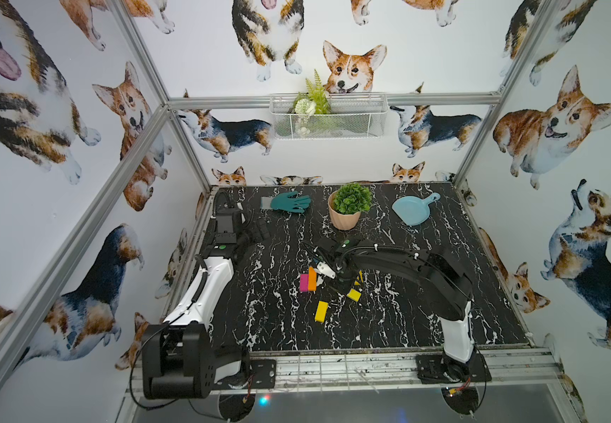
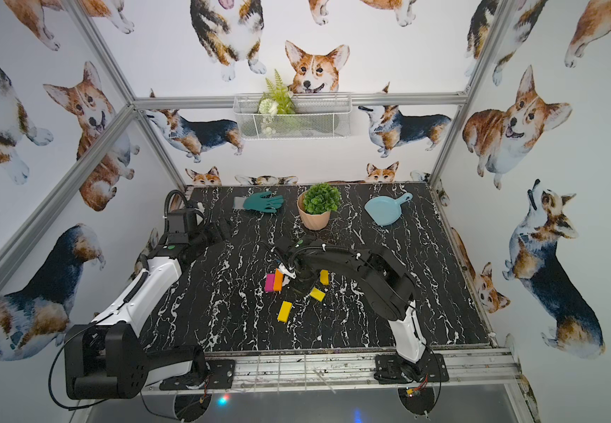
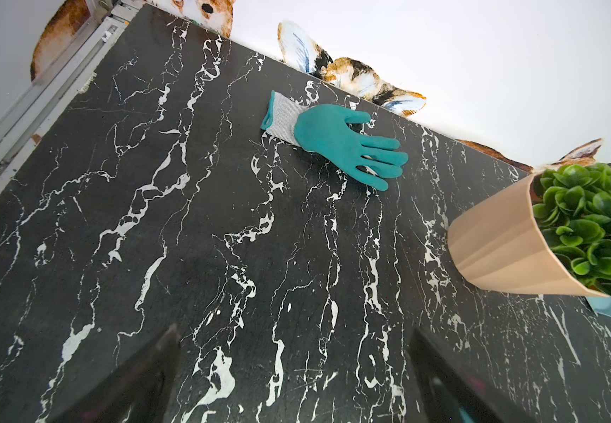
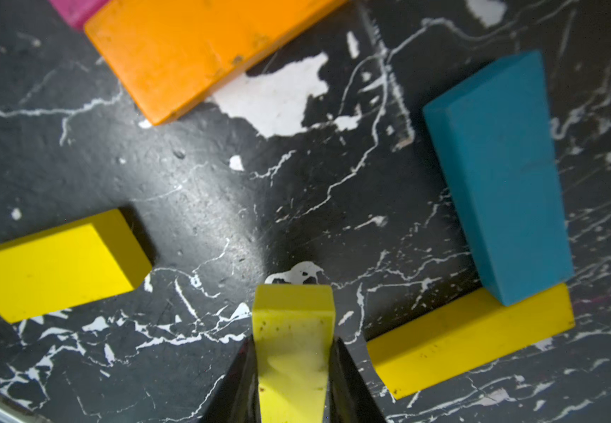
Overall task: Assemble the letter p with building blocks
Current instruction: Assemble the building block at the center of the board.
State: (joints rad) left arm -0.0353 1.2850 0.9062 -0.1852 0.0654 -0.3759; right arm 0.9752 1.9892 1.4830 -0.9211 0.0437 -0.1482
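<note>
Right wrist view: right claw [image 4: 293, 346] clamped on yellow block [image 4: 293, 304], mid-surface [image 4: 223, 183]. Teal block [image 4: 498, 175] touches second yellow block [image 4: 469, 337], with one whole end. Orange block [image 4: 201, 51], pink block [image 4: 76, 9] side by side; third yellow block [image 4: 54, 263] apart. Left claw [image 3: 295, 335] spread, empty. We judge letter p barely begun.

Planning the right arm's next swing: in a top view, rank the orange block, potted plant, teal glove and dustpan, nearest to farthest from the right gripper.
1. Orange block, just left of the right gripper, which grips a yellow block.
2. Potted plant, centre back.
3. Teal glove, back left, and dustpan, back right: too close to call.
</note>
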